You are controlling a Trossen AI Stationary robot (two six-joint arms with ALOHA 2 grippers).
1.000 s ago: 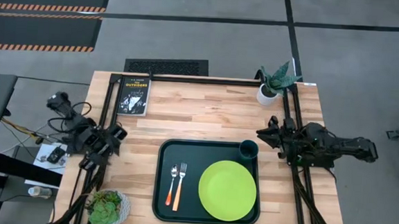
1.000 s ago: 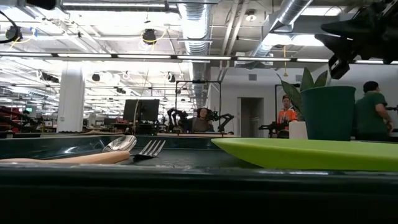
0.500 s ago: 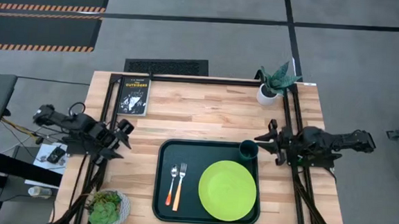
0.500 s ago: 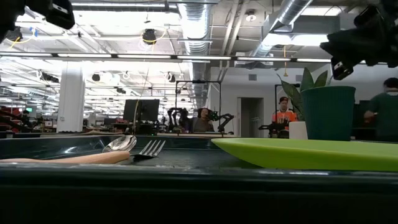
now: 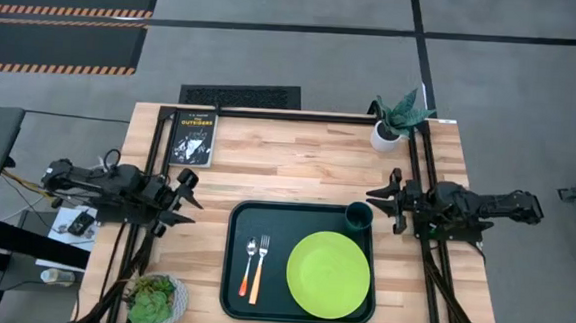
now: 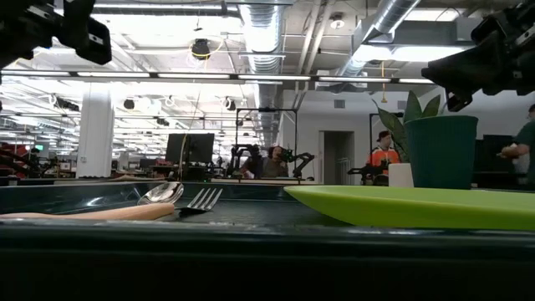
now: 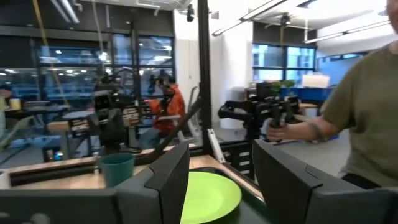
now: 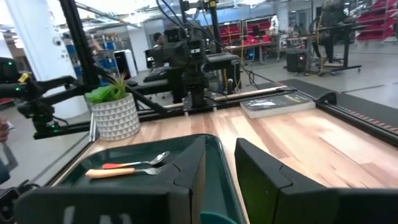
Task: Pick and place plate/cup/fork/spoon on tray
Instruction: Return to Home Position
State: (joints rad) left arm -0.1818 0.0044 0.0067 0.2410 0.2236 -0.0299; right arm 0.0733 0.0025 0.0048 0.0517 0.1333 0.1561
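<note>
Loaded tray [image 5: 284,231] between the spread left pincer [image 5: 192,194] and spread right pincer [image 5: 374,201], clear of both.

The wooden table [image 5: 307,173] bears the tray [image 5: 285,217], a book [image 5: 191,138], a leafy plant [image 5: 391,126] and a succulent [image 5: 153,300].

Your left gripper [image 5: 193,192] now lies level, pointing at the tray [image 5: 239,229], no longer angled down by the table edge.
</note>
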